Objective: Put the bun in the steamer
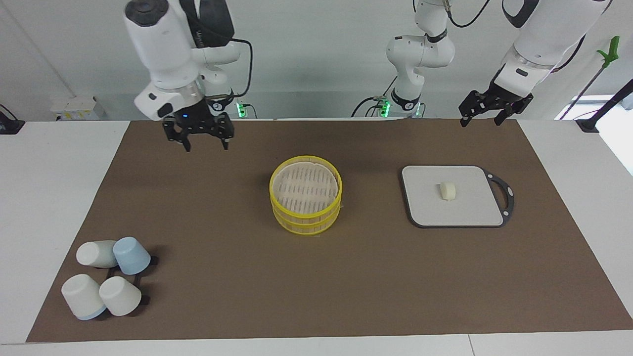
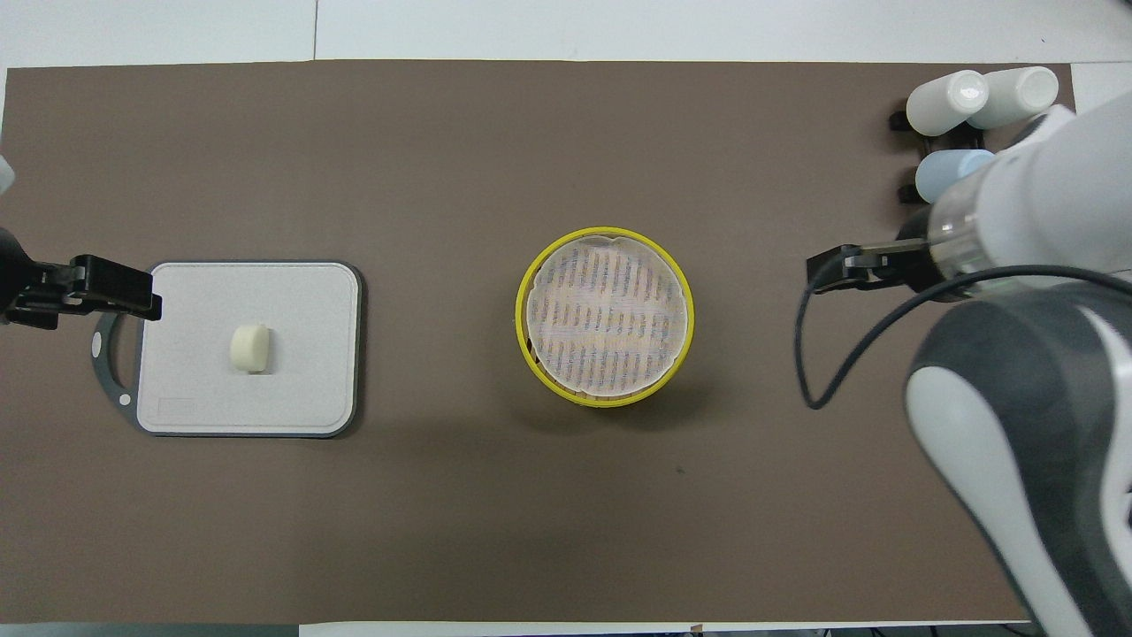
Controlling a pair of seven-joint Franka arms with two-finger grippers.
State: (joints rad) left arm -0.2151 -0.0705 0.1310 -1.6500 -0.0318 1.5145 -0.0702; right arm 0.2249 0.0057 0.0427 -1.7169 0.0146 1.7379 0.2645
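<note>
1. the bun point(image 1: 447, 191) lies untouched on the grey board point(image 1: 425, 210) toward the left arm's end of the table; the steamer point(image 1: 305, 201) sits mid-table, its top tier bare.
2. the left gripper point(image 1: 487, 112) hangs empty with fingers spread over the mat's left end, the right gripper point(image 1: 205, 138) likewise, waiting near its own corner.
3. risk: the bun looks soft, so a hard pinch could squash it.
4. risk: it may roll away, or clip the yellow rim on release.

Both arms hang raised, left gripper point(image 1: 487, 110) and right gripper point(image 1: 205, 133) empty (jaws parted).
</note>
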